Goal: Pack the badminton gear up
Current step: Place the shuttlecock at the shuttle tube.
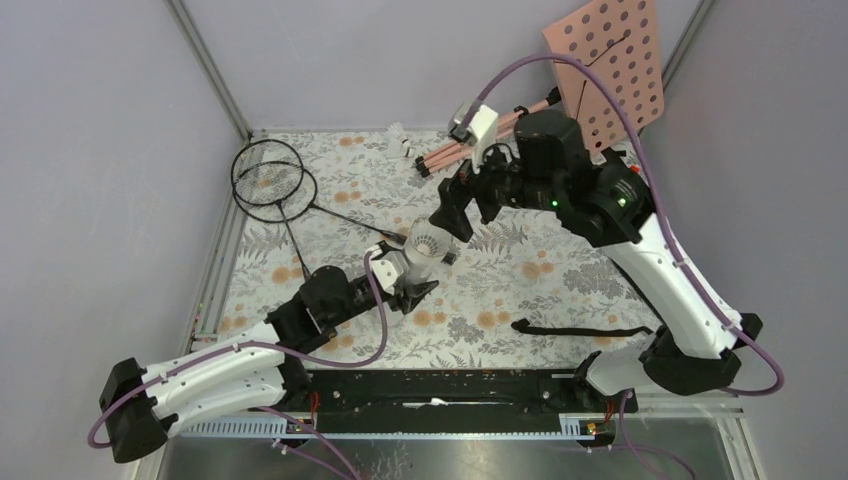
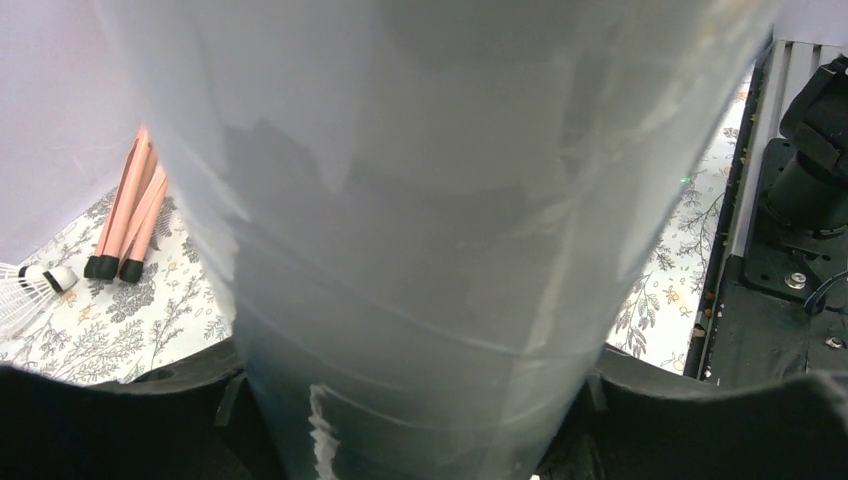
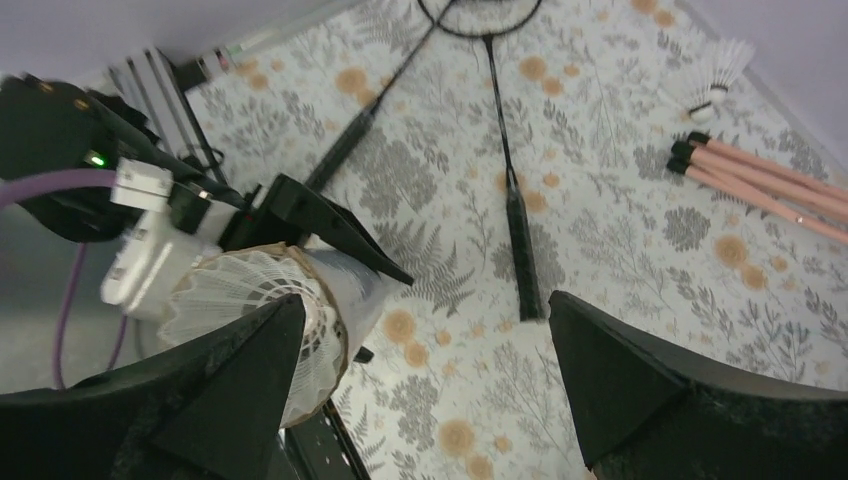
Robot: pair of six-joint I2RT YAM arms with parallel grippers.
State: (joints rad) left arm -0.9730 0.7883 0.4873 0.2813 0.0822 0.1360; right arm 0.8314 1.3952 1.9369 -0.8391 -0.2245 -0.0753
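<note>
My left gripper (image 1: 415, 284) is shut on the long white tube (image 1: 412, 268) and holds it upright over the middle of the table. The tube fills the left wrist view (image 2: 430, 250), with a black finger (image 2: 100, 420) on each side. A white feather shuttlecock (image 1: 428, 244) sits in the tube's open top (image 3: 255, 310). My right gripper (image 1: 448, 232) is open and empty, with one finger (image 3: 220, 400) right beside that shuttlecock. Two thin black rackets (image 1: 270, 180) lie crossed at the back left. Another shuttlecock (image 1: 400, 140) lies at the back. The bag's body is not identifiable.
The pink perforated music stand (image 1: 610, 60) leans in the back right corner, its pink legs (image 1: 450, 150) lying on the floral cloth (image 1: 560, 270). A black strap (image 1: 580, 328) lies at the front right. A black rail (image 1: 440, 385) runs along the near edge between the arm bases.
</note>
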